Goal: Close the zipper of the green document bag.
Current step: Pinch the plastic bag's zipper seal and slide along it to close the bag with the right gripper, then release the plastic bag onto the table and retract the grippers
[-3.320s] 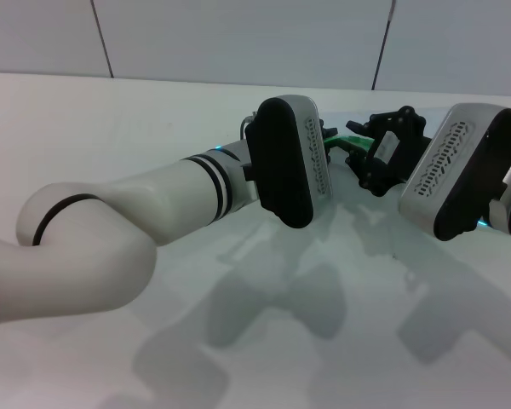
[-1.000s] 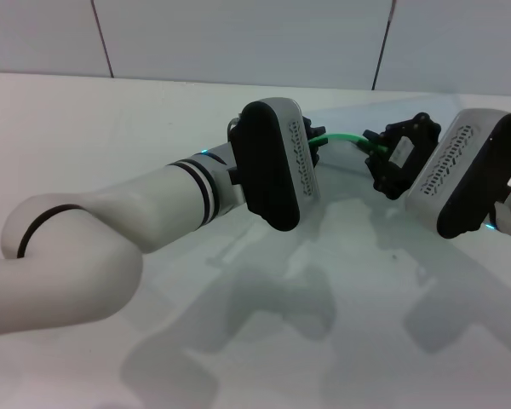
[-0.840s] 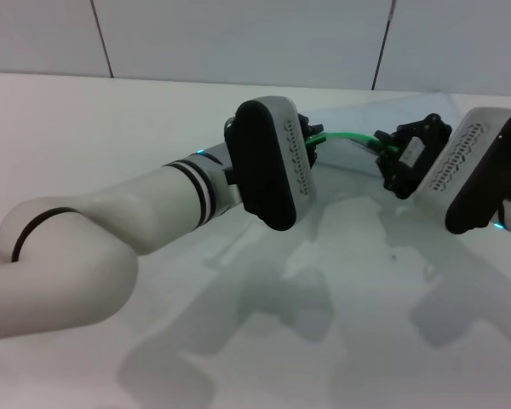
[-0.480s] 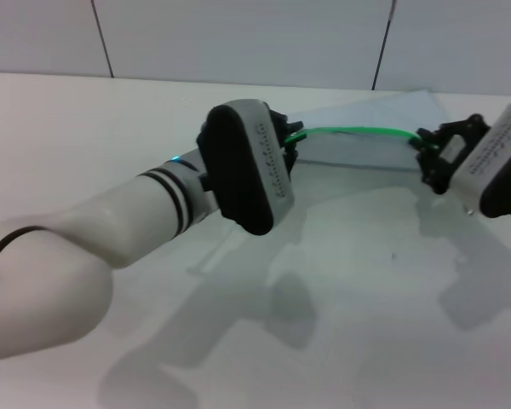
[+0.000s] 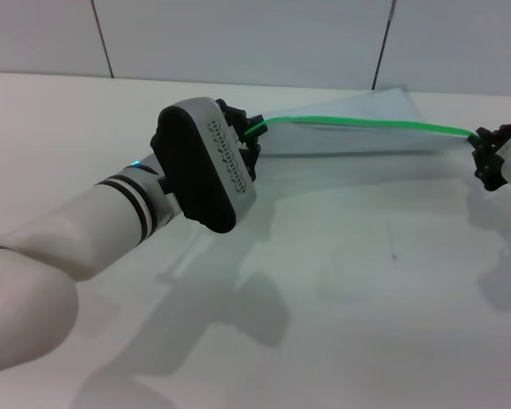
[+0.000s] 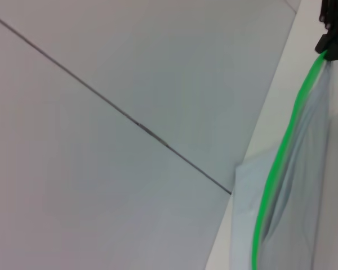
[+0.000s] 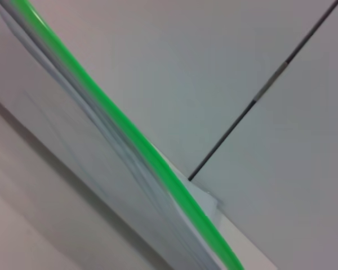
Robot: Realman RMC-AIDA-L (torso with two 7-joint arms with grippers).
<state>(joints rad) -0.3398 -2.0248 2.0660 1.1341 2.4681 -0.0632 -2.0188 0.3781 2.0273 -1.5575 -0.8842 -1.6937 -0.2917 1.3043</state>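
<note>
The green document bag (image 5: 358,128) is a pale translucent pouch stretched out between my two grippers, beyond the middle of the table. Its zipper (image 5: 366,123) is a bright green strip running along the pouch's upper edge. My left gripper (image 5: 249,136) is shut on the strip's left end. My right gripper (image 5: 484,158), at the view's right edge, is shut on the strip's other end; the slider tab is hidden in it. The left wrist view shows the zipper (image 6: 281,163) leading to the far right gripper (image 6: 333,28). The right wrist view shows the zipper (image 7: 129,140) along the bag (image 7: 73,129).
The white table (image 5: 341,290) spreads in front of the bag and carries only the arms' shadows. A pale panelled wall (image 5: 238,34) stands behind the table. My bulky left forearm (image 5: 85,230) crosses the left half of the table.
The two grippers have drawn apart, the left one moving left and the right one moving right to the frame's edge. Far more of the green strip and the pouch now shows between them.
</note>
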